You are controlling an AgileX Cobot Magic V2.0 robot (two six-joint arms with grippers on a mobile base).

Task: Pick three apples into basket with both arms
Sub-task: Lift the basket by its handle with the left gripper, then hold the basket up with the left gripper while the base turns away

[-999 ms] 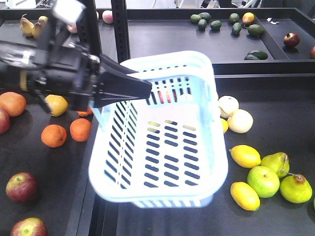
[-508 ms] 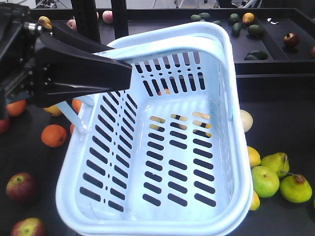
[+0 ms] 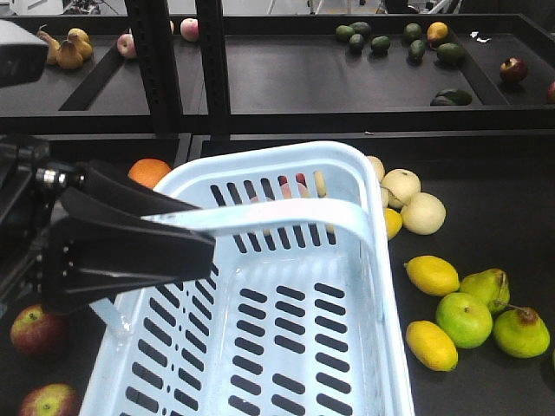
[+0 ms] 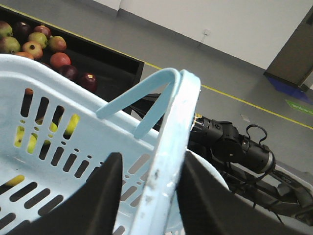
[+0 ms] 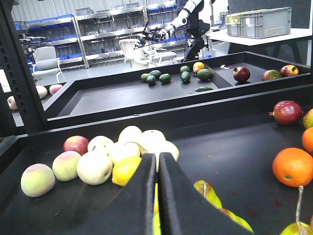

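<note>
Although the basket [image 3: 392, 303] is raised off the shelf, it holds no fruit, so the work stands at the carrying step with nothing picked yet. Left gripper [image 3: 201, 229] is clamped on the handle [image 3: 286, 215]. The left wrist view shows its fingers [image 4: 105, 196] on either side of the band. Basket hangs tilted, close to the front camera, between the dark apples [image 3: 35, 331] at left and the lemons [image 3: 432, 276] at right. Two of those apples lie just beside its lower left corner. Another dark apple [image 5: 286, 111] shows near the right edge of the right wrist view.

Right gripper [image 5: 157, 157] has its fingers drawn together with only a thin slit between them and nothing held. It sits low over the shelf, near a cluster of pale fruit [image 5: 95, 166].

Judgement: the next move calls for the left arm to bring the basket level and steady within reach, and for the right fingers to part before closing on an apple.

Markings: no brand, label or writing is legible in any view.
</note>
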